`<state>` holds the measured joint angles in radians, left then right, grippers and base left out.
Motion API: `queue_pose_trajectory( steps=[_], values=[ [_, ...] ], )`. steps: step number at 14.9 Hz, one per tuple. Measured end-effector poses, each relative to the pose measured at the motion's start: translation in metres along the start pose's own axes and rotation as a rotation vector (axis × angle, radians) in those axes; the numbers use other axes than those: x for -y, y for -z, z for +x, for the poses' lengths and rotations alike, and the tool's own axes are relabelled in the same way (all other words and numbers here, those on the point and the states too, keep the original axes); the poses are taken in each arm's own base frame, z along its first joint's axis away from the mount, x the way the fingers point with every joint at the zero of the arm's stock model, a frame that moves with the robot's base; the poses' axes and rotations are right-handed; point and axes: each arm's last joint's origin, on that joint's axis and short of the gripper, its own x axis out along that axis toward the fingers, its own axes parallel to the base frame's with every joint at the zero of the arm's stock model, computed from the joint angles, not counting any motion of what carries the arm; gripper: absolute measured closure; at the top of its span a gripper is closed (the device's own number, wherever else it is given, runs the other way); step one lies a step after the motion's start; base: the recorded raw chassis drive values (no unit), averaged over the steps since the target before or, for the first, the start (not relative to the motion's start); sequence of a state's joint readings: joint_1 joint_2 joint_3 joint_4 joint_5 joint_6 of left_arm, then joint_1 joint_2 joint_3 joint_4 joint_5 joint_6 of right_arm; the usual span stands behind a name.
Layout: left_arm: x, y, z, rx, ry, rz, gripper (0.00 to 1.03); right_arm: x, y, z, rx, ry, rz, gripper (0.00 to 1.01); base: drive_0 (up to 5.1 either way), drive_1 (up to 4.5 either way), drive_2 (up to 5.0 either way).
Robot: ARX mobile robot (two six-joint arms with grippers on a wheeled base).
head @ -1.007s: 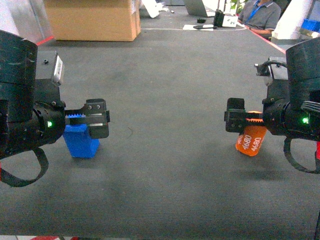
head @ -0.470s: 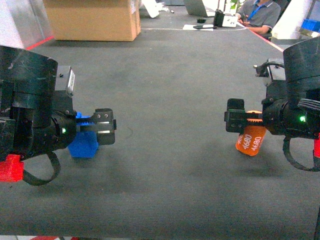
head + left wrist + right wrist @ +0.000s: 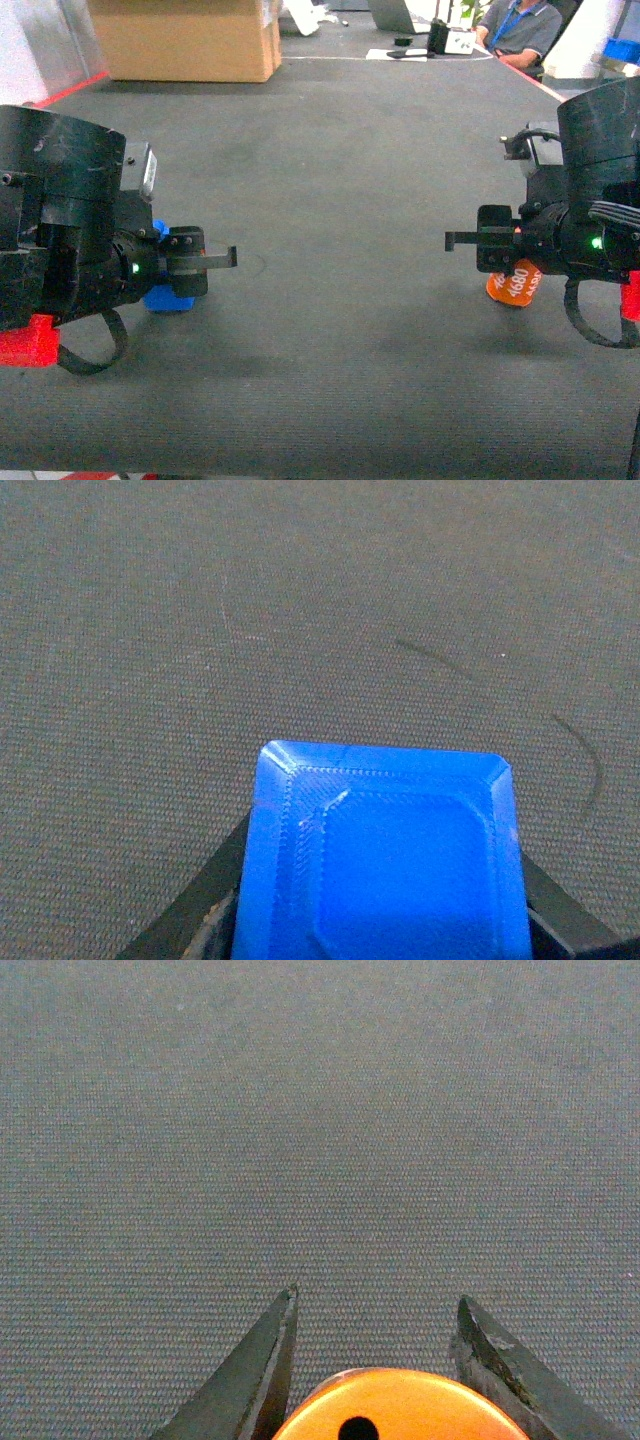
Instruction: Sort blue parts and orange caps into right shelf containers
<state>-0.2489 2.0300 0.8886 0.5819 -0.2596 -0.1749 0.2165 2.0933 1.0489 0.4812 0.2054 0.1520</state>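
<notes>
Claw positions decide the coming move, and each arm already has its own piece between its prongs. On the left, the left claw (image 3: 215,262) reaches toward the middle of the counter (image 3: 340,150), and its wrist view shows the blue part (image 3: 385,855) filling the gap between the two dark fingers, one finger (image 3: 195,920) showing at each lower corner against the part's flanks; the claw looks clamped on it, though actual contact is hard to confirm from so close. In the head view the same blue part (image 3: 168,297) peeks out low behind the left claw, near or on the counter. On the right, the right claw (image 3: 465,240) points inward as well, and its wrist view shows the orange cap (image 3: 400,1405) seated between two fingers (image 3: 262,1375), so that claw is still closing on the cap. The head view puts the orange cap (image 3: 515,283) just under the right claw, its "4680" print reading along a tilted long axis. No blue crates appear clearly in any view, so the direction to the right shelf containers cannot be read; only a cardboard box (image 3: 185,40) sits at the far left.
</notes>
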Motion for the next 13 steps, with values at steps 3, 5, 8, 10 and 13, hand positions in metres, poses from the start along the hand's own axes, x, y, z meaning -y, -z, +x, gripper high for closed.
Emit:
queue_pose_trajectory(
  steps=[3, 5, 8, 10, 13],
  values=[
    [0.004, -0.006, -0.011, 0.062, 0.001, -0.008, 0.58, -0.001, 0.000, -0.007, 0.049, 0.000, -0.003, 0.59, 0.0, 0.00, 0.0],
    [0.009, -0.023, -0.036, 0.164, 0.020, -0.030, 0.58, -0.004, -0.013, -0.024, 0.125, -0.003, -0.005, 0.59, 0.0, 0.00, 0.0],
    [0.010, -0.033, -0.068, 0.275, 0.007, -0.052, 0.58, -0.009, -0.028, -0.057, 0.242, -0.009, -0.004, 0.59, 0.0, 0.00, 0.0],
    [0.005, -0.027, -0.092, 0.328, -0.034, -0.042, 0.58, -0.008, -0.032, -0.086, 0.326, 0.007, -0.012, 0.59, 0.0, 0.00, 0.0],
    [-0.007, -0.028, -0.135, 0.445, -0.083, -0.069, 0.58, -0.001, -0.033, -0.132, 0.434, 0.065, -0.011, 0.59, 0.0, 0.00, 0.0]
  ],
)
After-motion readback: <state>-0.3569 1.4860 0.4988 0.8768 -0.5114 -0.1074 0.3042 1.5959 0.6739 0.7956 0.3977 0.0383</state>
